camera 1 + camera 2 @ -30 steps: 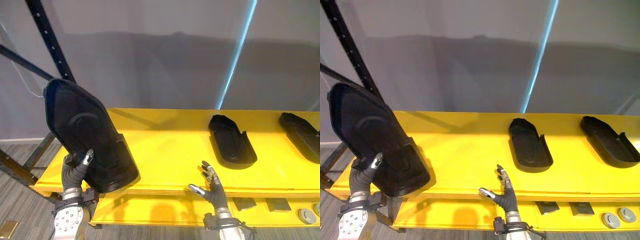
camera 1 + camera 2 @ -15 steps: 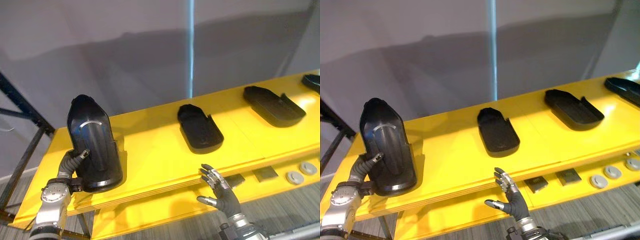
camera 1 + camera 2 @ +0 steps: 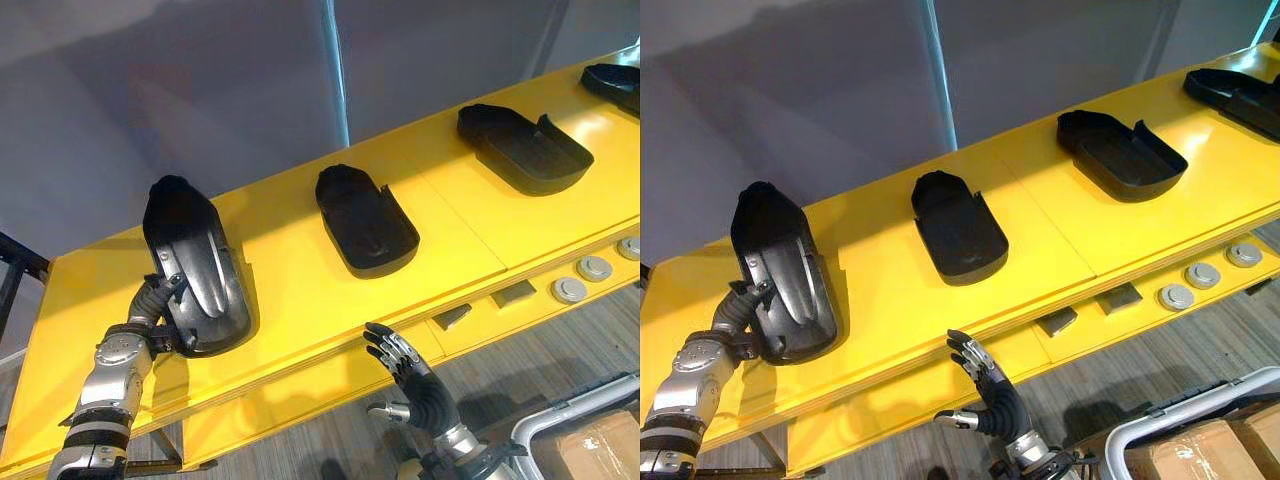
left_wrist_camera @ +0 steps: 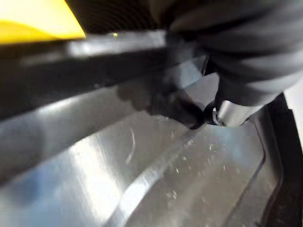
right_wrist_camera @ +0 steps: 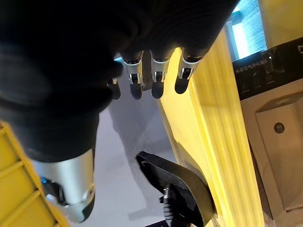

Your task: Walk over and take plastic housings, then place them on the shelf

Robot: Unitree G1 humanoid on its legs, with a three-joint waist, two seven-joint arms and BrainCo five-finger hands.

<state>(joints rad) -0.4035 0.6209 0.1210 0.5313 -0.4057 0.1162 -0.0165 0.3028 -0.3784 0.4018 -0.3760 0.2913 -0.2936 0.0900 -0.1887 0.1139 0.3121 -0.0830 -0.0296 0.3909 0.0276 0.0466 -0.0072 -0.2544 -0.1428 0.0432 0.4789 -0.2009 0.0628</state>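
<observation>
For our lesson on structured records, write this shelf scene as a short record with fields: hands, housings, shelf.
Left hand: curled round the held housing at the left end of the yellow shelf
Right hand: open, empty, before the shelf's front edge
Other housings: three, lying apart along the shelf
Lower ledge: round grey discs

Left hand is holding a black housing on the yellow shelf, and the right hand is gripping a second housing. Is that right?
Not quite. The right hand holds nothing: its fingers are spread open in front of the yellow shelf, as the left eye view shows. The left hand does hold a black housing on that shelf.
</observation>
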